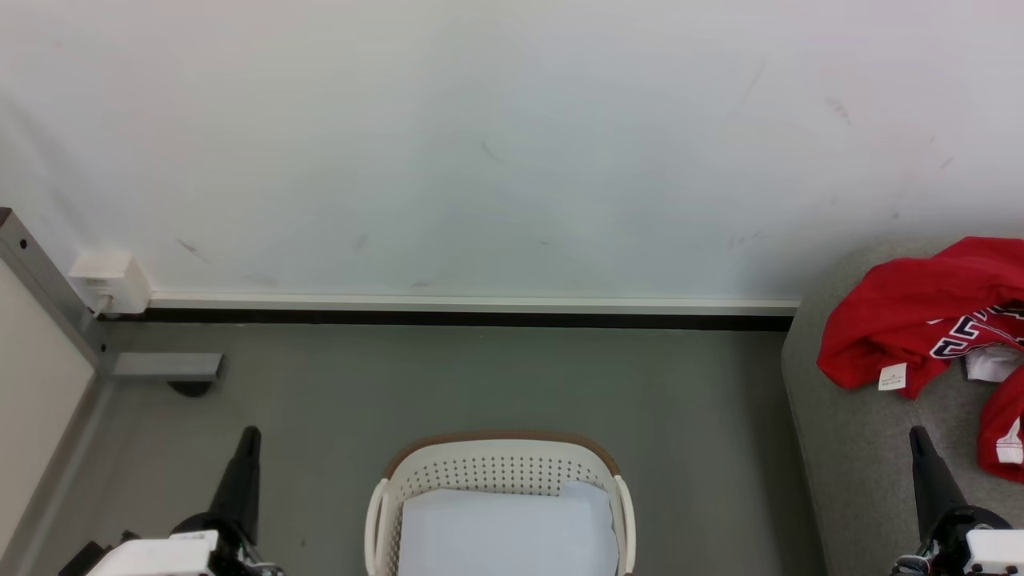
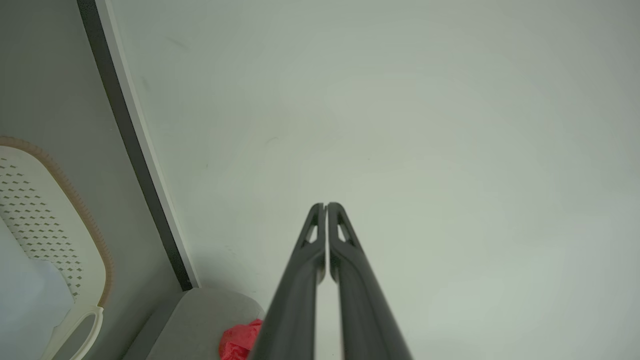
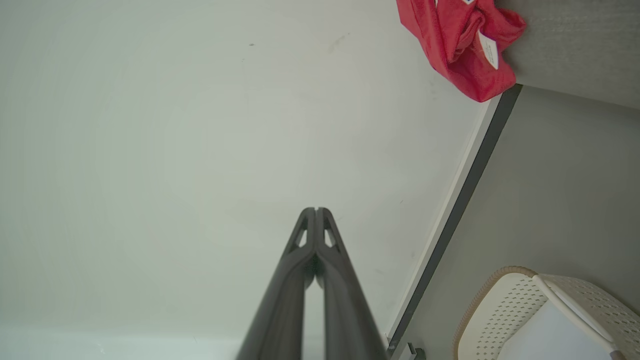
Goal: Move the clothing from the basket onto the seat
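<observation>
The red clothing (image 1: 920, 324) with block lettering and a small white tag lies bunched on the grey seat (image 1: 856, 448) at the right; a second red piece (image 1: 1004, 436) lies just below it. The white perforated basket (image 1: 496, 468) with its brown rim stands on the floor at bottom centre, holding a pale blue-white pad (image 1: 504, 532). My left gripper (image 1: 250, 436) is shut, left of the basket, tips together in the left wrist view (image 2: 325, 205). My right gripper (image 1: 918, 436) is shut over the seat's front, tips together in the right wrist view (image 3: 316, 209). Both hold nothing.
A white wall (image 1: 480, 144) with a baseboard runs across the back. A metal post and foot (image 1: 160, 366) and a white wall box (image 1: 112, 282) stand at the left. Grey floor (image 1: 496, 376) lies between the basket and the wall.
</observation>
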### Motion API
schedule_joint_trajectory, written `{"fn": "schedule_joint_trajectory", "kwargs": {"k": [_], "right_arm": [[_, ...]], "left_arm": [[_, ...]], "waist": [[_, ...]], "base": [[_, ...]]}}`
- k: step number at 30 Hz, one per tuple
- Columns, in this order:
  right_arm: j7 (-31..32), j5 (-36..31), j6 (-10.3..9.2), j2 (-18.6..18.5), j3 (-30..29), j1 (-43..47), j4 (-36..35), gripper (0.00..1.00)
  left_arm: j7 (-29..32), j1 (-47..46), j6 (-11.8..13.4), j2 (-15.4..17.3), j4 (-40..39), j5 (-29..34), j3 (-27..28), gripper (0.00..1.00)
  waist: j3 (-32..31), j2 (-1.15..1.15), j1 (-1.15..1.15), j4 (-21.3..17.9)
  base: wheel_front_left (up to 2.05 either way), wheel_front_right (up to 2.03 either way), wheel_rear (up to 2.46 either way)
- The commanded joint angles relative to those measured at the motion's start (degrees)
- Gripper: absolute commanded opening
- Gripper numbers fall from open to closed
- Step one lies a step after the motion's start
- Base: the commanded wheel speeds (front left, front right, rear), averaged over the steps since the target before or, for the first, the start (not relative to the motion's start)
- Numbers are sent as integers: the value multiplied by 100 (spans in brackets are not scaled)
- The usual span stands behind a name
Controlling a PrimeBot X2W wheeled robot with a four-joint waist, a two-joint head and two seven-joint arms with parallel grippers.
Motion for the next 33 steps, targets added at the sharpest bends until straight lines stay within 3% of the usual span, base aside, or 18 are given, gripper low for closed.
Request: {"fn": "schedule_joint_trajectory", "kwargs": {"k": [1, 33], "right_arm": [[-5, -28, -12, 14, -28, -68, -27, 0], [11, -44, -12, 23, -39, -70, -26, 0]], "left_arm": [[22, -42, -27, 40, -20, -78, 12, 0], [21, -41, -27, 39, -22, -79, 11, 0]], "waist": [[0, 0, 0, 0], [0, 0, 0, 0]], "base": [[0, 0, 0], [0, 0, 0]]}}
